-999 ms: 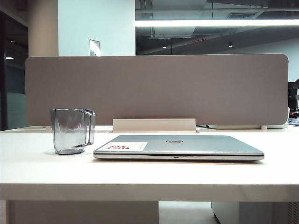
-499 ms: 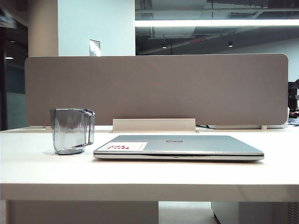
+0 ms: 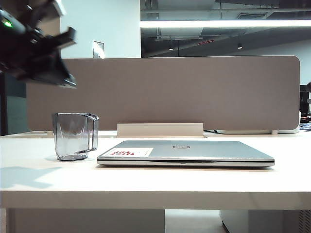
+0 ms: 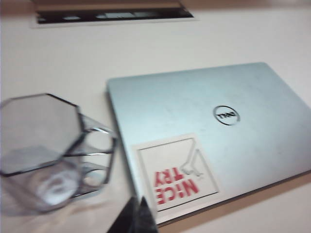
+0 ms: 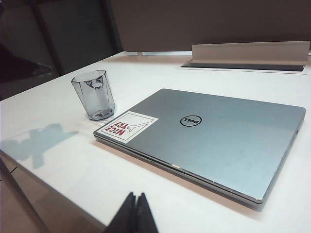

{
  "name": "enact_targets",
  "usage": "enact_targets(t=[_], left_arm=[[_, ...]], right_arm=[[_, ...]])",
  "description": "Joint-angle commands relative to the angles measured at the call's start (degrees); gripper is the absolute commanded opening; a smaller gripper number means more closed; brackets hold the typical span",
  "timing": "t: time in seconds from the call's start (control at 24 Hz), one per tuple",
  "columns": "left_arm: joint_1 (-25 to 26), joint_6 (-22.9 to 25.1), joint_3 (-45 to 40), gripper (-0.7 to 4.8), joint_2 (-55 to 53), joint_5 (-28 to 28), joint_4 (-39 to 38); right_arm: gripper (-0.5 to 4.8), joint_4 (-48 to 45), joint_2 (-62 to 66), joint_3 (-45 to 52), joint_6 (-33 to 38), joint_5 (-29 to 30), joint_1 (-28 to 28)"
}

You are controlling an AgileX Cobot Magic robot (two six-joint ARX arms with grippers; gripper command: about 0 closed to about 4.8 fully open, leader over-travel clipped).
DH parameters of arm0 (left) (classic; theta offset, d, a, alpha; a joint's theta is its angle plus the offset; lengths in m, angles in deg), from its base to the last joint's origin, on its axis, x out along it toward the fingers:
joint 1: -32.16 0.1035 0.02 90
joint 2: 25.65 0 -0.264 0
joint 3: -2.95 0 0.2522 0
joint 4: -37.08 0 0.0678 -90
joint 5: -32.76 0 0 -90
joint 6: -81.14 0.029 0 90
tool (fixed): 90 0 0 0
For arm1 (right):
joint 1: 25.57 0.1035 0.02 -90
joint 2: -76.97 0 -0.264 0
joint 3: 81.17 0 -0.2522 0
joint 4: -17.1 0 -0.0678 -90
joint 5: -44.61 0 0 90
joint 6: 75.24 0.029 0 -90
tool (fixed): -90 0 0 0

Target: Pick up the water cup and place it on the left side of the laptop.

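The water cup (image 3: 75, 136) stood upright on the white table (image 3: 155, 182), just beside the closed laptop's (image 3: 187, 153) left edge — its thin loop handle turned toward the laptop, a narrow gap between them as far as the left wrist view showed. The laptop lay flat, its white sticker (image 3: 131, 152) with red print at the corner nearest the cup. Above and in front of the cup, the left gripper (image 4: 136, 216) hung in the air at the exterior view's upper left, its fingers pressed together and empty. The right gripper (image 5: 133, 213) — also closed, holding nothing — hung in the air at the table's near edge, well apart from both.
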Motion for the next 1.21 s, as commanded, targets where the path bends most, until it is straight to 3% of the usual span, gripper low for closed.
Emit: enact_targets(t=[0.04, 0.21, 0.33, 0.5, 0.79, 1.21], left_arm=[[-2.16, -3.76, 1.18, -0.06, -3.69, 0.15, 5.57], [-5.03, -3.91, 6.69, -0.06, -10.97, 4.57, 4.26], [-5.38, -7.65, 11.8, -0.06, -16.0, 5.66, 2.4], [-5.38, -9.62, 22.53, -0.06, -22.1, 9.57, -7.63], [-6.56, -10.86, 32.89, -0.06, -26.18, 13.59, -20.04], [-6.75, -9.94, 50.01, -0.06, -36.26, 13.9, -38.12]], right_arm=[[-0.05, -0.57, -0.09, 0.15, 0.04, -0.07, 0.04], [-0.05, -0.57, -0.09, 0.15, 0.04, -0.09, 0.04], [-0.05, -0.57, -0.09, 0.15, 0.04, -0.07, 0.04], [-0.05, -0.52, -0.09, 0.15, 0.04, -0.07, -0.04], [-0.05, -0.52, -0.09, 0.15, 0.02, -0.09, -0.07], [-0.05, -0.5, -0.09, 0.15, 0.04, -0.04, -0.07]])
